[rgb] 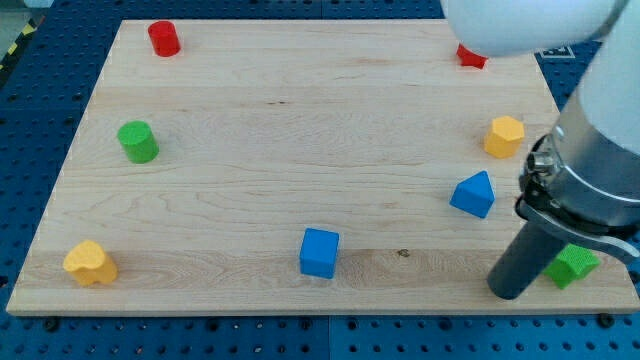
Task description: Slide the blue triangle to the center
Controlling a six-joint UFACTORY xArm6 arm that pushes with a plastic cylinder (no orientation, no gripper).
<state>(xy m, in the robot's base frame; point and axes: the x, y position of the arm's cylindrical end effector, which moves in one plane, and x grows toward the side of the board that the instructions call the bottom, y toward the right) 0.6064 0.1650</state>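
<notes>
Wooden board (300, 150) with coloured blocks

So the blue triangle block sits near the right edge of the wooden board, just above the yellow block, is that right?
Not quite. The camera view shows the blue triangle block near the right edge of the wooden board, but just below the yellow block, not above it. My tip is below and right of the triangle.

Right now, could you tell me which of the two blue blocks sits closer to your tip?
The blue triangle, just up and to the view's left of my tip. The blue cube lies much farther toward the view's left, near the board's bottom edge.
</notes>
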